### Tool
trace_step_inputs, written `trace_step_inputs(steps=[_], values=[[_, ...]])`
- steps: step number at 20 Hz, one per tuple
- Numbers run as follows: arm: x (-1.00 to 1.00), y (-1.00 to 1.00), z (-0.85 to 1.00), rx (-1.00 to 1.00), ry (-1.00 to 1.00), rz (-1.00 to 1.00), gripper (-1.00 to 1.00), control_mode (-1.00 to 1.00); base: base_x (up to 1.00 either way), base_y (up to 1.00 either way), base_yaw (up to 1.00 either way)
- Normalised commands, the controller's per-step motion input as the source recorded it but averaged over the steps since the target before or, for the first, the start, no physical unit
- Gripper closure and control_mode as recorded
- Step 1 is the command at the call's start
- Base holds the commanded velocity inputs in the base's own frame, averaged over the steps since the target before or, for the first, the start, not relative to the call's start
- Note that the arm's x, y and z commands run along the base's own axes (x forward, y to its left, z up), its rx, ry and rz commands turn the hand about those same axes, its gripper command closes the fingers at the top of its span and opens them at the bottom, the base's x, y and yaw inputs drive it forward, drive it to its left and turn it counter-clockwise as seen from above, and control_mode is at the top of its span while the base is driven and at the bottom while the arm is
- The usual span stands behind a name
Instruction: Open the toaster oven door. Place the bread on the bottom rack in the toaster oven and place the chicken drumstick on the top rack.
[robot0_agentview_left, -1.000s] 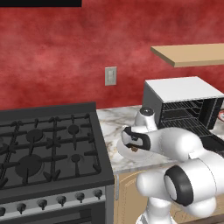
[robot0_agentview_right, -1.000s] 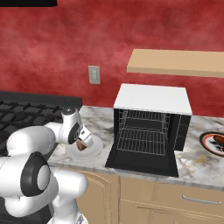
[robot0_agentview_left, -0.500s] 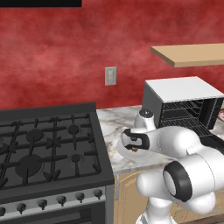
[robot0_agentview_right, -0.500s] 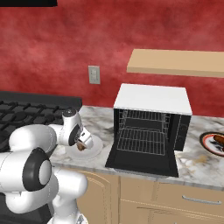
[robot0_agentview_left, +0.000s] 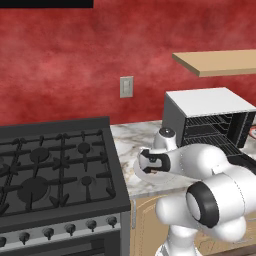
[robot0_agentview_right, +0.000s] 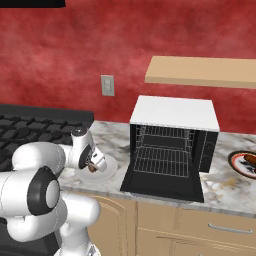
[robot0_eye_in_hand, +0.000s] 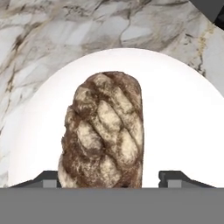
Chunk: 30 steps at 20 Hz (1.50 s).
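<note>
On the marble counter (robot0_agentview_left: 131, 142) in the left base view, the toaster oven (robot0_agentview_left: 210, 120) sits at three o'clock, black-sided with a flat white top, its wire racks bare. A white plate (robot0_agentview_left: 141, 172) lies at the centre, just beside the black gas stove (robot0_agentview_left: 55, 175) at nine o'clock, and the arm covers most of it.

From the right base view, the toaster oven door (robot0_agentview_right: 162, 184) lies folded down flat at five o'clock, a wide black panel resting on the counter in front of the open cavity. The plate sits at seven o'clock with the bread (robot0_agentview_right: 92, 168) on it, a dark brown lump under the gripper (robot0_agentview_right: 95, 164). A second, dark-rimmed plate (robot0_agentview_right: 243, 164) at three o'clock holds brownish food, too small to name.

Along the hand view, the bread is an oval loaf, brown with a cracked floury crust, lying lengthwise from twelve to six o'clock on the plate. The fingertips (robot0_eye_in_hand: 175, 178) stand apart on either side of the loaf's near end; whether they touch it cannot be told.
</note>
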Motion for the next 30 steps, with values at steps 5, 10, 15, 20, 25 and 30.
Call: trace_step_inputs(steps=[5, 10, 15, 20, 25, 30], values=[[-0.08, -0.02, -0.05, 0.00, 0.00, -0.01, 1.00, -1.00, 0.00, 0.00, 0.00], [-0.27, -0.19, 0.37, 0.05, -0.11, 0.00, 1.00, -1.00, 0.00, 0.00, 0.00], [-0.23, -0.28, 0.52, 0.13, -0.02, 0.00, 1.00, -1.00, 0.00, 0.00, 0.00], [-0.26, -0.31, 0.47, 0.09, -0.04, 0.00, 1.00, -1.00, 0.00, 0.00, 0.00], [-0.25, -0.30, 0.46, 0.07, 0.00, 0.01, 1.00, -1.00, 0.00, 0.00, 0.00], [-0.22, -0.35, 0.39, 0.04, 0.00, 0.00, 1.00, -1.00, 0.00, 0.00, 0.00]])
